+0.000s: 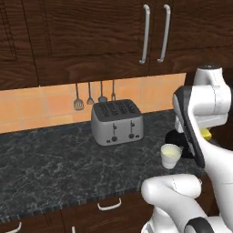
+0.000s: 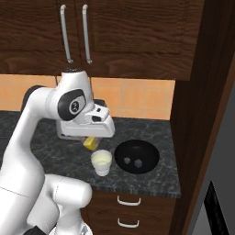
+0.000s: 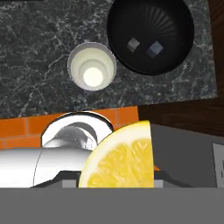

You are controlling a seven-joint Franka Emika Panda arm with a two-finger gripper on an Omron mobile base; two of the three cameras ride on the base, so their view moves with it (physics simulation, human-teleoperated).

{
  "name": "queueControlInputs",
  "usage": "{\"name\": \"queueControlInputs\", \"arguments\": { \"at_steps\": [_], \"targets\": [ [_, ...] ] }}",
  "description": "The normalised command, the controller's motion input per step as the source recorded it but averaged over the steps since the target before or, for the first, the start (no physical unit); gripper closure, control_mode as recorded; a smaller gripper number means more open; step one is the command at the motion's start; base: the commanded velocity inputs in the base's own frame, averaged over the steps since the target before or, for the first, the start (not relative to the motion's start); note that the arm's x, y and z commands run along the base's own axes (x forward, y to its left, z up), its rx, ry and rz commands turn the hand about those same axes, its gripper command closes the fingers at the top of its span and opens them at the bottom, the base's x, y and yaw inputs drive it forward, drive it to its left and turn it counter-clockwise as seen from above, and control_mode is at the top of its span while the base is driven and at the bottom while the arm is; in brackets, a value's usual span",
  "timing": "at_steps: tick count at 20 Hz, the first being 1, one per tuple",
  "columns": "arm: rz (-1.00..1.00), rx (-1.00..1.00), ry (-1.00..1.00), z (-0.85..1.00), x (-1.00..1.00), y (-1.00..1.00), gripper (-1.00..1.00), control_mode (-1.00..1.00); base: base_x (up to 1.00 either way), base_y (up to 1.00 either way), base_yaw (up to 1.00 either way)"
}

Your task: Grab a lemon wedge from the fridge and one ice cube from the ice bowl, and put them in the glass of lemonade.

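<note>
cabinets: dark wood upper cabinets (image 1: pixel 91 36) above the toaster, long grey handles; drawers below the counter edge
backsplash: orange tile wall (image 1: pixel 41 107) behind the toaster, utensils (image 1: pixel 93 96) hanging on it
counter: black marbled stone counter (image 1: pixel 54 164), the toaster stands on it
toaster: silver four-slot toaster (image 1: pixel 117 122), boxy, shiny metal
ice bowl: round black ice bowl (image 2: pixel 137 156), ribbed inside, right of the toaster, two small pale cubes in it
glass of lemonade: small whitish tapered glass of lemonade (image 2: pixel 101 162), pale yellow-green liquid, just left of the bowl, in front-right of the toaster
gripper: gripper (image 2: pixel 90 143) higher than the glass but on the robot's side of it, clamped on the wedge
lemon wedge: bright yellow lemon wedge (image 3: pixel 120 159), crescent, pulpy face, between the fingers, in the air just off the counter's front edge, on the robot's side of the glass
</note>
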Motion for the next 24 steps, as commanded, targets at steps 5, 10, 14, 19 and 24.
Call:
{"name": "queueControlInputs", "arguments": {
  "at_steps": [5, 10, 14, 19, 24],
  "targets": [
    [0.0, 0.01, -0.09, -0.39, 0.39, 0.15, 1.0, -1.0, 0.0, 0.0, 0.0],
    [0.0, 0.0, -0.12, -0.49, 0.87, 0.01, 1.0, -1.0, 0.0, 0.0, 0.0],
    [0.02, 0.03, -0.02, -0.6, 0.48, 0.0, 1.0, -1.0, 0.0, 0.0, 0.0],
    [0.08, 0.05, 0.01, -0.43, 0.17, 0.0, 1.0, -1.0, 0.0, 0.0, 0.0],
    [0.07, 0.01, 0.04, -0.14, 0.03, 0.0, 1.0, -1.0, 0.0, 0.0, 0.0]
  ]
}}
